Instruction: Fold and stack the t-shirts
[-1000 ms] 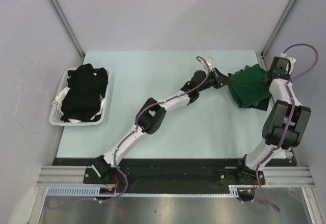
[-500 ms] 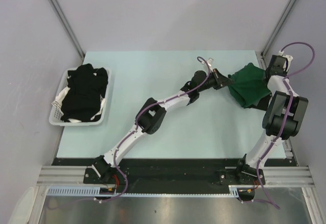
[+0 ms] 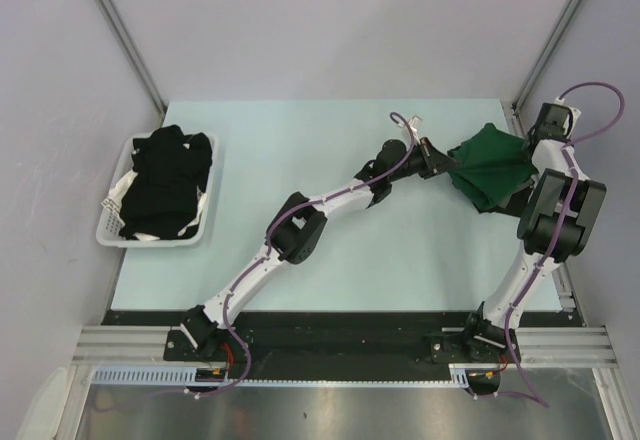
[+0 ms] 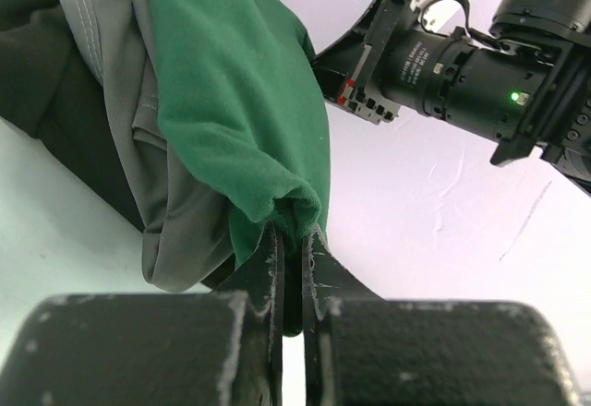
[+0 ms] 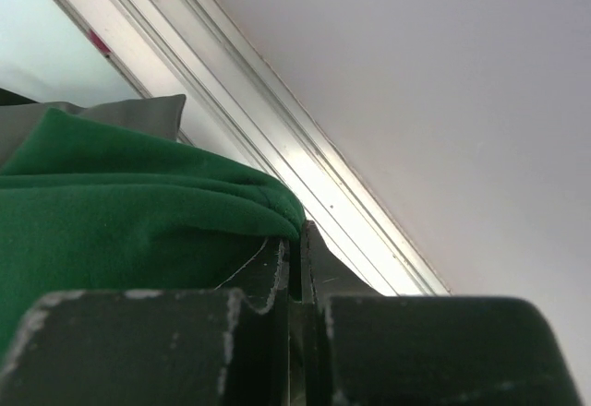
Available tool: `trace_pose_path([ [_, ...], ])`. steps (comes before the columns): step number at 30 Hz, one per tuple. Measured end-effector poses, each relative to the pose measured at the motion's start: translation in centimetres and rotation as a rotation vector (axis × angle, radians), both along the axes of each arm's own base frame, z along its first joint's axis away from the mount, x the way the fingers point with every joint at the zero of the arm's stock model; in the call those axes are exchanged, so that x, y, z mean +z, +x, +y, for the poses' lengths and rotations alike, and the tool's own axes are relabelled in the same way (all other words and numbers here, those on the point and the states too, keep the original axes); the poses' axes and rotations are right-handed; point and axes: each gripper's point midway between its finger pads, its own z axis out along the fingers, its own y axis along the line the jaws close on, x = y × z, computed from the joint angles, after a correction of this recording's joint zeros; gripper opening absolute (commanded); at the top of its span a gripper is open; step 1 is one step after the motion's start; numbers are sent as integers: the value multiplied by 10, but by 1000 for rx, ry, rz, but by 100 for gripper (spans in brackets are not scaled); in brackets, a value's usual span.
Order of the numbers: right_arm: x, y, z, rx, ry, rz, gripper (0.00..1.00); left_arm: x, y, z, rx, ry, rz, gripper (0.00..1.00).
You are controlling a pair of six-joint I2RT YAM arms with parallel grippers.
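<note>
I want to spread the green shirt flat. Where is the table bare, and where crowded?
Bare: the table between the basket and the left arm, and the near patch between that arm and the right arm. Crowded: the far right corner, where left gripper and right gripper pinch the green t-shirt.

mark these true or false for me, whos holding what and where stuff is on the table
1. The left gripper is shut on the green shirt. True.
2. The right gripper is open and holds nothing. False: it is shut on the green shirt too.
3. The basket holds black shirts. True.
4. The basket stands at the right edge of the table. False: it stands at the left edge.
5. A grey shirt lies right against the green shirt. True.
</note>
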Motion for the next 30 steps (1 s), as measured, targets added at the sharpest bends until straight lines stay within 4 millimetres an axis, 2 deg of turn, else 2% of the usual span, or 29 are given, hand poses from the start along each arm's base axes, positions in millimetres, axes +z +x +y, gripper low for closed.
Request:
trace_pose_path([
  [7,-13,0,-2,-10,27,13,0,-1,-6,-2,-21,4,2,0],
  [12,-23,0,-2,-20,44,27,12,-9,-7,-2,-26,16,13,12],
  [13,-25,0,-2,-21,47,30,13,-14,-8,-1,-26,23,20,16],
  [14,-26,0,-2,-23,50,30,15,-18,-8,-1,-26,29,26,26],
  [16,-27,1,-3,-25,53,31,15,-25,-9,0,-26,45,31,30],
  [17,-27,1,-6,-32,49,30,16,-29,-8,1,-25,57,37,46],
  [20,-25,-2,-24,-71,35,20,19,-41,-3,8,-11,96,48,61],
  [24,-25,-8,-39,-101,31,18,24,-48,10,17,22,121,57,61],
  [30,-24,0,-36,-89,30,11,28,-48,21,25,46,126,53,56],
])
